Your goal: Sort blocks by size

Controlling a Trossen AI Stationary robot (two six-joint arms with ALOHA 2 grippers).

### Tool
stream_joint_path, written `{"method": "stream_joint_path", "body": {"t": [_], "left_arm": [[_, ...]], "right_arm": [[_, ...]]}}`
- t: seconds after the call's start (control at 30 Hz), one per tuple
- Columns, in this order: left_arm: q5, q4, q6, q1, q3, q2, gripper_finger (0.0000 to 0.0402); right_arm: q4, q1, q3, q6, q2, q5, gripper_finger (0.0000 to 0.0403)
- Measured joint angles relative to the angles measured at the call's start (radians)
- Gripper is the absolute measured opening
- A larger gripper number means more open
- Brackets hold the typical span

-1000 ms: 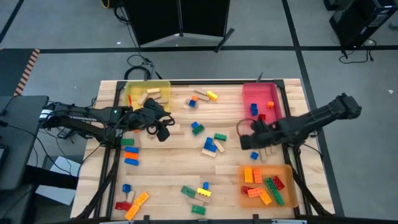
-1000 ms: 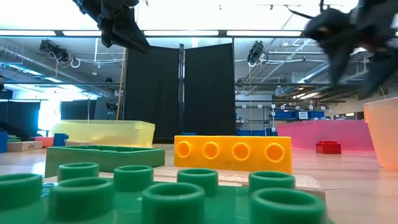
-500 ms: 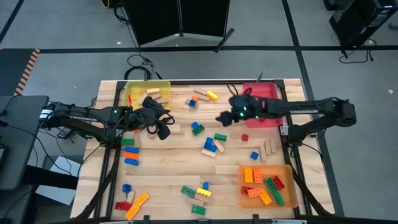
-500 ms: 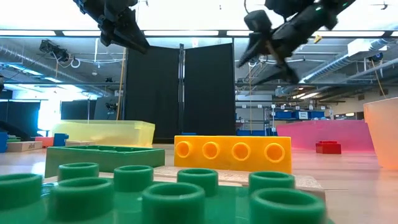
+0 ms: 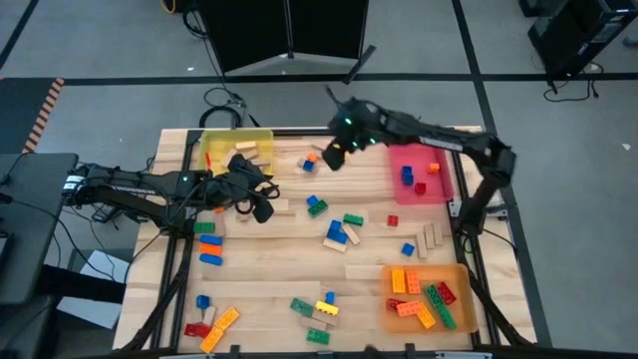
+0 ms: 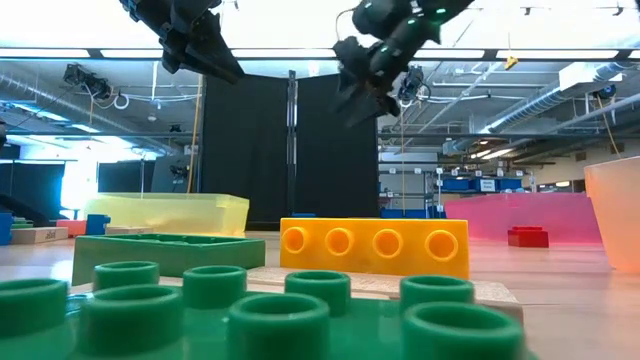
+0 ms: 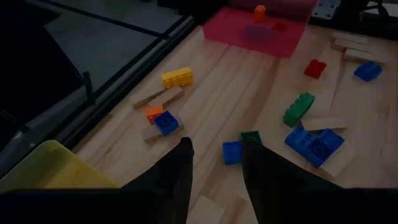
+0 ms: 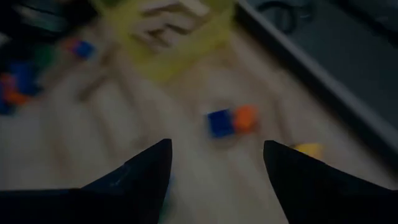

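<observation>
Many studded bricks and tan wooden blocks lie scattered on the wooden table (image 5: pixel 289 259). My right gripper (image 5: pixel 332 157) is open and empty, raised over the far middle of the table. A blue brick (image 8: pixel 219 122) joined to an orange one (image 8: pixel 244 118) and a yellow brick (image 8: pixel 308 149) lie flat on the table ahead of it. My left gripper (image 5: pixel 261 206) is open and empty over the left middle, above a tan block (image 5: pixel 284 206). A blue brick (image 7: pixel 232 151) and a green one (image 7: pixel 250 137) lie just beyond its fingers.
A yellow tray (image 5: pixel 237 150) with tan blocks stands at the far left. A red tray (image 5: pixel 419 165) with small bricks stands at the far right. An orange tray (image 5: pixel 424 297) with larger bricks stands at the near right. Loose bricks crowd the near left corner (image 5: pixel 211 321).
My right gripper has swung from the table's right middle, beside the tan blocks there, toward the far edge and the left. It now hangs near the blue, orange and yellow bricks at the far middle. No block has visibly moved.
</observation>
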Motion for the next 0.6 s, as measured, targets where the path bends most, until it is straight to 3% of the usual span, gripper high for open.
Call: {"method": "stream_joint_path", "body": {"t": [0.3, 0.43, 0.6], "left_arm": [[0.000, -0.001, 0.000, 0.000, 0.000, 0.000, 0.0141], [0.000, -0.001, 0.000, 0.000, 0.000, 0.000, 0.0141], [-0.003, -0.002, -0.001, 0.000, 0.000, 0.000, 0.0141]], "right_arm": [[-0.406, -0.127, 0.388, -0.125, 0.363, 0.062, 0.0279], [-0.533, -0.150, 0.461, -0.141, 0.486, 0.062, 0.0282], [-0.568, -0.155, 0.475, -0.154, 0.565, 0.081, 0.0277]]}}
